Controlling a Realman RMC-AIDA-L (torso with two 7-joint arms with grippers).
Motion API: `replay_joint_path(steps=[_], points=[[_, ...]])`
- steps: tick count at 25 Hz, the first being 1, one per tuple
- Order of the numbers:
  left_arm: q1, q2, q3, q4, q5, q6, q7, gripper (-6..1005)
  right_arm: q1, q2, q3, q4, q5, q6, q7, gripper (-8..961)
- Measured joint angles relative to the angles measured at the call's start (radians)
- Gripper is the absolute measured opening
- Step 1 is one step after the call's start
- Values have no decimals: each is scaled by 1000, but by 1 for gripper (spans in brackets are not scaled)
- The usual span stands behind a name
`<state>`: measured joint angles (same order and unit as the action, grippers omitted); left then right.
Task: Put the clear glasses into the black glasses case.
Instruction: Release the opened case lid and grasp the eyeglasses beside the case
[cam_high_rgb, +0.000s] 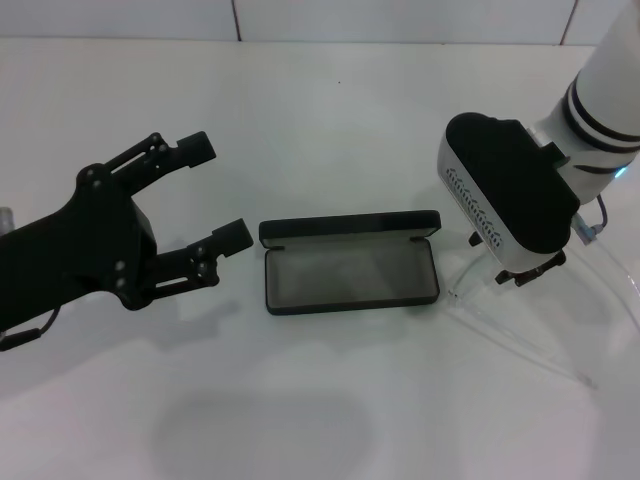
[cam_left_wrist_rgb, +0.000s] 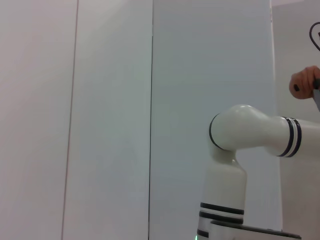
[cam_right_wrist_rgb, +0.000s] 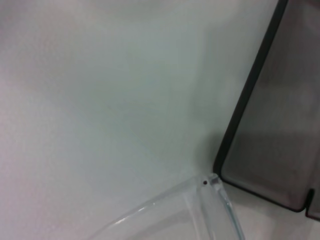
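Black and lying open at the table's (cam_high_rgb: 330, 120) centre, the black glasses case (cam_high_rgb: 350, 265) shows its grey lining. Just right of it the right gripper (cam_high_rgb: 505, 272) reaches down over the clear glasses (cam_high_rgb: 520, 335); its fingers are part open. Left of the case, the left gripper (cam_high_rgb: 205, 195) hovers with fingers spread, holding nothing.

Robot test lab, bare white table (cam_high_rgb: 330, 120), plain panelled wall (cam_left_wrist_rgb: 110, 100)
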<state>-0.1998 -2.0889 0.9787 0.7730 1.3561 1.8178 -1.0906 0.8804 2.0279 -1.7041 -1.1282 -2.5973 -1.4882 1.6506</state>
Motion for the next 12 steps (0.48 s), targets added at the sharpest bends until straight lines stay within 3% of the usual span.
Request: replay_joint_path(steps=[12], points=[[-11,0,-2,-11,0,-1,0,894,4,0,0,15,-8,24,-7,472]])
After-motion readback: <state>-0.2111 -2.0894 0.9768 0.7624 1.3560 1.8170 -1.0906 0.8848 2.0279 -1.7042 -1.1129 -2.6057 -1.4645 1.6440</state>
